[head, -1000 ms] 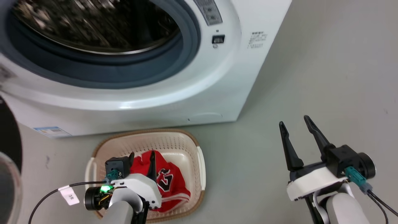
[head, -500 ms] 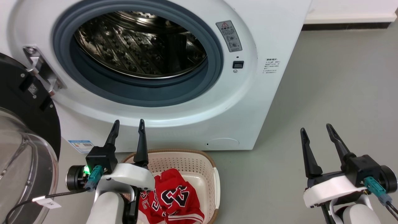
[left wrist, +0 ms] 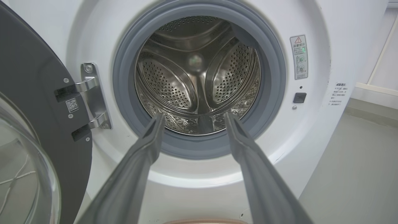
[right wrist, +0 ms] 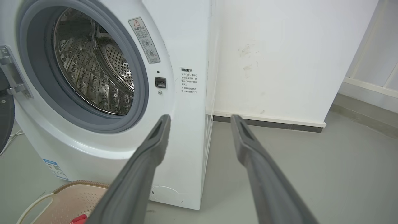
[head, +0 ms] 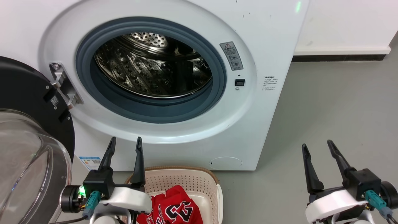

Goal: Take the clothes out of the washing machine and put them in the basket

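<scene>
Well, perforated steel drum (head: 149,71) w/ grey rim (head: 155,114).

A warning label (head: 231,56) with a red triangle and exclamation mark stands on the washing machine (head: 273,31) just right of its porthole (head: 152,68); its pictograms are too small to read. Farther right, a block of printed text (head: 270,84) is illegible. Left of the porthole a QR-code sticker (head: 54,100) sits on the door frame (head: 25,90); below-left is a blue-edged sticker (head: 90,161), unreadable. Below the porthole, red clothes (head: 164,202) in the basket (head: 186,183) show a black-and-white numeral, partly cut off.
</scene>
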